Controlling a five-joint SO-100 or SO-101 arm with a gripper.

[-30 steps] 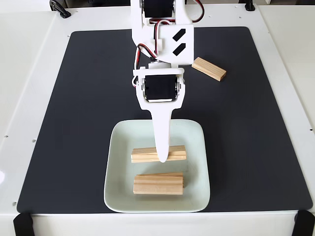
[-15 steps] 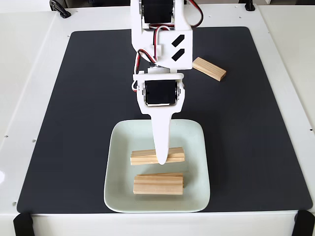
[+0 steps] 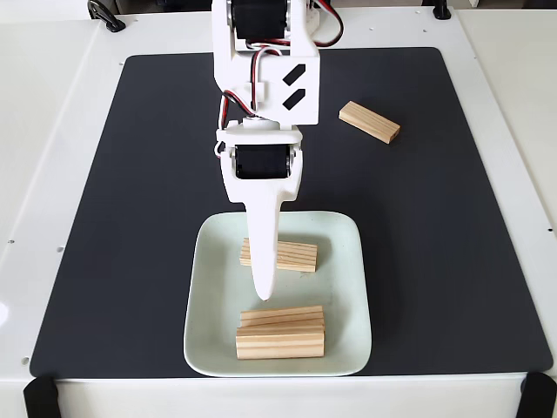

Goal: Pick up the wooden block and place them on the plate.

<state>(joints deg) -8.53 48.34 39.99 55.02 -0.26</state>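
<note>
white arm reaches down from the top edge of the fixed view, its upper part cut off by the frame; 2 black servo bodies show in the white shell, red, black and white wires looped at its left side. the hand (image 3: 264,292) points down the picture, one long tapering white finger over the plate (image 3: 209,296), tip above bare plate between the upper block and the lower stack. cannot tell whether the hand is apart or together: just 1 finger is visible, any second one hidden behind it; nothing seen held in it. plate: 1, pale mint-white, square with rounded corners, sitting on the black mat (image 3: 113,218) near its lower edge. wooden blocks: 1 lies crosswise in the upper half of the plate (image 3: 296,256), its left end partly covered by the finger; a stack at the lower part of the plate (image 3: 280,332) reads as 2 bars, one on top of the other, though the seam is hard to make out; 1 more lies alone on the mat at upper right (image 3: 370,121), tilted, well apart from the plate. so 4 blocks, 3 on the plate. mat rests on a white bench (image 3: 35,104); black clamps at the bench's corners, partly cut off.
</note>
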